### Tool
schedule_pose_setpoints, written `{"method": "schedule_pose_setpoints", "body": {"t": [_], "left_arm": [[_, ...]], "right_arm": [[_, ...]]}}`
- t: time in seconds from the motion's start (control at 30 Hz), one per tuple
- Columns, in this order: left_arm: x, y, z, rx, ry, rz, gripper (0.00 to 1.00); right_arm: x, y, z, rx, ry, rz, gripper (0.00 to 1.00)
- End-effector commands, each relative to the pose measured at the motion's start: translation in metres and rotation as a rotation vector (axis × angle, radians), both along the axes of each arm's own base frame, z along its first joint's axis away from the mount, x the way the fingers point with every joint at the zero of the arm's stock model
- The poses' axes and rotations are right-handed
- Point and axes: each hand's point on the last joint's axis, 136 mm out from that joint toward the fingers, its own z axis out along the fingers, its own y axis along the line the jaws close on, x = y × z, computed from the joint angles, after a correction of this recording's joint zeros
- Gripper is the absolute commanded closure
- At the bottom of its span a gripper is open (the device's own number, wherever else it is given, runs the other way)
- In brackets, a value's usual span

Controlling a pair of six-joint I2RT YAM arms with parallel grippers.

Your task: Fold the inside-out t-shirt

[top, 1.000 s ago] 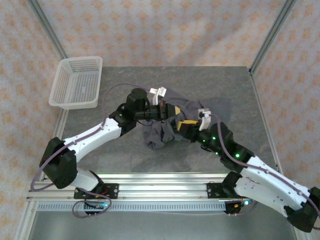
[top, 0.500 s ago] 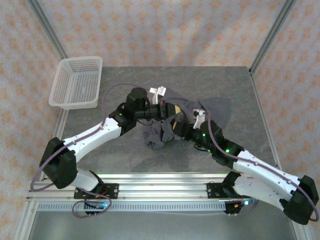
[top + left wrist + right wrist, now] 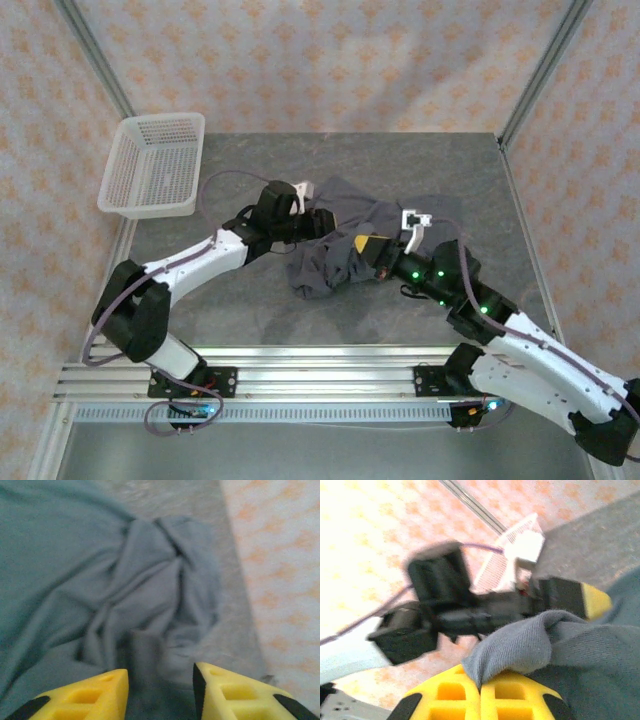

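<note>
Shirt: the dark slate-grey, soft, wrinkled cloth t-shirt [image 3: 325, 265] is lying bunched up on the middle of the table. A flatter part is spreading toward the far right, and a crumpled lump is sagging toward the near edge.
Shirt up close: in the left wrist view the t-shirt [image 3: 125, 590] is puckering into deep creases that run together near its middle, with its rounded edge resting on the table.
Right tool: the right tool [image 3: 372, 243], with yellow fingers, is gripping the t-shirt near its middle. In its own wrist view the right tool [image 3: 480, 686] is pressing its two fingers together on a raised fold of grey cloth, which is bulging out just above them.
Left tool: the left tool [image 3: 322, 224] is reaching over the far-left part of the t-shirt. In its wrist view the left tool [image 3: 160, 677] is standing with its yellow fingers [image 3: 107, 692] apart and nothing caught between them, the cloth lying just beyond the tips. Whether the tips are touching the cloth cannot be told.
Table: the flat, matte grey table [image 3: 250, 305] is carrying the t-shirt.
Basket: the white plastic mesh basket [image 3: 150, 207] is sitting at the far left corner, well apart from the t-shirt.
</note>
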Motion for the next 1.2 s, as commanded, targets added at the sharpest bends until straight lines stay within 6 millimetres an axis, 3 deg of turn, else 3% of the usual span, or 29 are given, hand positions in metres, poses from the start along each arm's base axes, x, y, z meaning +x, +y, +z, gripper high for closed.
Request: {"method": "schedule_pose_setpoints", "body": {"t": [0.0, 0.13, 0.2, 0.33, 0.43, 0.6, 0.7, 0.83, 0.87, 0.9, 0.93, 0.97, 1.07, 1.17], "left_arm": [[0.002, 0.007, 0.025, -0.004, -0.116, 0.021, 0.51], [-0.014, 0.049, 0.062, 0.109, -0.26, 0.094, 0.48], [-0.031, 0.057, 0.087, 0.114, -0.365, 0.083, 0.49], [-0.081, 0.022, 0.109, 0.146, -0.551, -0.114, 0.58], [-0.102, -0.008, 0.104, 0.152, -0.601, -0.237, 0.59], [-0.087, -0.032, 0.089, 0.21, -0.58, -0.225, 0.57], [-0.067, -0.043, 0.079, 0.259, -0.551, -0.194, 0.43], [-0.057, -0.057, 0.097, 0.151, -0.55, -0.178, 0.39], [-0.056, -0.062, 0.105, 0.079, -0.541, -0.197, 0.45], [-0.055, -0.067, 0.111, -0.019, -0.518, -0.225, 0.6], [-0.055, -0.072, 0.119, -0.133, -0.493, -0.264, 0.84], [-0.055, -0.075, 0.126, -0.223, -0.47, -0.292, 1.0], [-0.061, -0.081, 0.139, -0.411, -0.394, -0.373, 1.0], [-0.067, -0.082, 0.139, -0.428, -0.35, -0.395, 1.0]], "right_arm": [[0.005, -0.004, 0.015, 0.047, -0.013, -0.021, 1.0], [0.03, -0.021, 0.002, 0.041, 0.064, -0.156, 1.0], [0.038, -0.025, -0.004, 0.043, 0.097, -0.193, 1.0], [0.047, -0.023, -0.009, 0.019, 0.137, -0.201, 1.0], [0.049, -0.018, -0.008, 0.015, 0.149, -0.187, 1.0], [0.048, -0.012, -0.004, 0.027, 0.157, -0.158, 1.0], [0.044, -0.007, 0.0, 0.044, 0.155, -0.119, 1.0], [0.043, -0.005, -0.006, 0.034, 0.194, -0.111, 1.0], [0.047, -0.01, -0.01, 0.044, 0.22, -0.143, 1.0], [0.053, -0.017, -0.017, 0.068, 0.256, -0.183, 1.0], [0.063, -0.026, -0.023, 0.113, 0.311, -0.216, 1.0], [0.071, -0.034, -0.027, 0.161, 0.358, -0.23, 1.0], [0.093, -0.055, -0.04, 0.263, 0.463, -0.236, 0.98], [0.092, -0.071, -0.053, 0.146, 0.484, -0.254, 0.73]]}}
